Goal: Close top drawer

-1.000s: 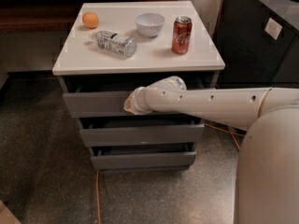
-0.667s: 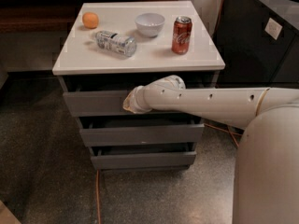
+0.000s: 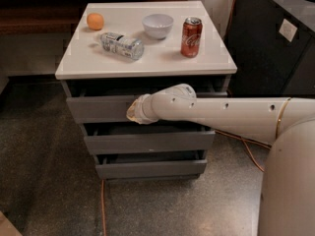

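The top drawer (image 3: 98, 109) is the uppermost grey front under the white cabinet top (image 3: 147, 58). It stands out a little from the cabinet, with a dark gap above it. My white arm reaches in from the right across the drawer front. My gripper (image 3: 134, 112) is at the arm's end, in front of the middle of the top drawer's front; the wrist hides most of it.
On the top are an orange (image 3: 95, 21), a lying plastic bottle (image 3: 122, 45), a white bowl (image 3: 157, 25) and a red soda can (image 3: 191, 37). The middle drawer (image 3: 147, 142) and lowest drawer (image 3: 147, 169) lie below. A dark cabinet (image 3: 275, 43) stands to the right. An orange cable (image 3: 102, 205) runs on the floor.
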`<state>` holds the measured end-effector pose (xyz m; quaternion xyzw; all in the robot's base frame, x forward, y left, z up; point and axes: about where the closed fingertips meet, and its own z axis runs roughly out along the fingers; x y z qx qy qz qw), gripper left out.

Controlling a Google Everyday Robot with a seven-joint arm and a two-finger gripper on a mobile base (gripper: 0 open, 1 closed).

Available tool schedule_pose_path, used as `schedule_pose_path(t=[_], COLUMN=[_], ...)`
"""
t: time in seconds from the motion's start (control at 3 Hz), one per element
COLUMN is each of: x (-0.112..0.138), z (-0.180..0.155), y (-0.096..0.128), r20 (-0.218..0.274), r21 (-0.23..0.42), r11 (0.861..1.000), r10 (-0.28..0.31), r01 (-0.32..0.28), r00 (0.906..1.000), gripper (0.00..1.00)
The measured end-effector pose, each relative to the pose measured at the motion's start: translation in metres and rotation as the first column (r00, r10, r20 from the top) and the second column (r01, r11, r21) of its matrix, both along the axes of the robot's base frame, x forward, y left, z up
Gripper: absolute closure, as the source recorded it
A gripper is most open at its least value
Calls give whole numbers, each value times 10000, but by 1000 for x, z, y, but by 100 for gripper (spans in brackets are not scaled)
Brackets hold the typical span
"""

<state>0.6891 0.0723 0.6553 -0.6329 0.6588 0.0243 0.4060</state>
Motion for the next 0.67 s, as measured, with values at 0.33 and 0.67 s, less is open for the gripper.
schedule_pose_path(t=[0.33,0.67], x=[-18,-19], z=[0,1], y=[6,8], r20=[-145,-143], r21=[272,300], r11=[9992,9990], r10=[285,333], r01=[-281,-329], r00=[9995,9993], gripper=[13,0])
